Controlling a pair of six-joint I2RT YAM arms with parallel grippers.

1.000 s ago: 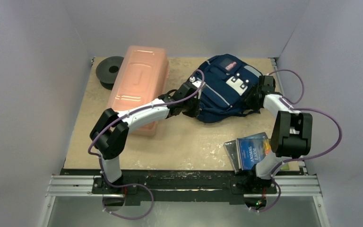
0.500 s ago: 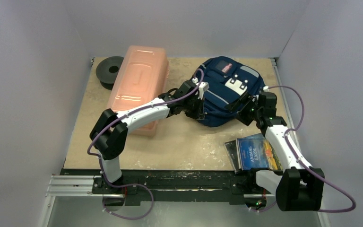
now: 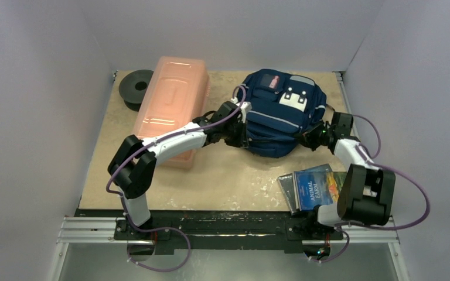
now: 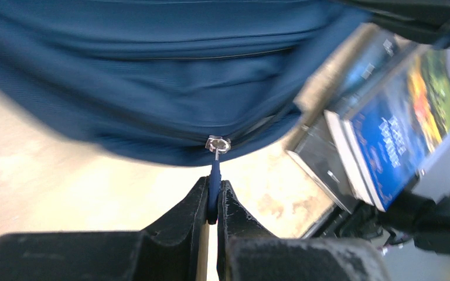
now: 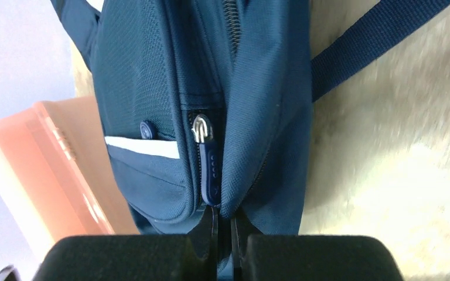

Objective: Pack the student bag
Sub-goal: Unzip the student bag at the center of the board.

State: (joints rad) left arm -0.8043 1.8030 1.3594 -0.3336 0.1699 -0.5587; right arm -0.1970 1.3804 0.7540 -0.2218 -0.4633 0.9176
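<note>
Right of the pink box [image 3: 173, 108] lies the student bag [image 3: 281, 114]. On its box-facing side the left gripper [image 4: 212, 200] pinches a zipper pull [image 4: 215, 172]. On the side away from the box, the right gripper [image 5: 223, 222] is pressed together below a second pull [image 5: 207, 172], perhaps nipping fabric.

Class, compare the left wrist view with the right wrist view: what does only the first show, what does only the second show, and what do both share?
Only the left wrist view: the books beside the bag, and the left gripper shut on a zip cord.
Only the right wrist view: the pink box, a dark strap, a light grey stripe, and the right gripper shut just below a zip tab.
Both: the student bag and the table.
</note>
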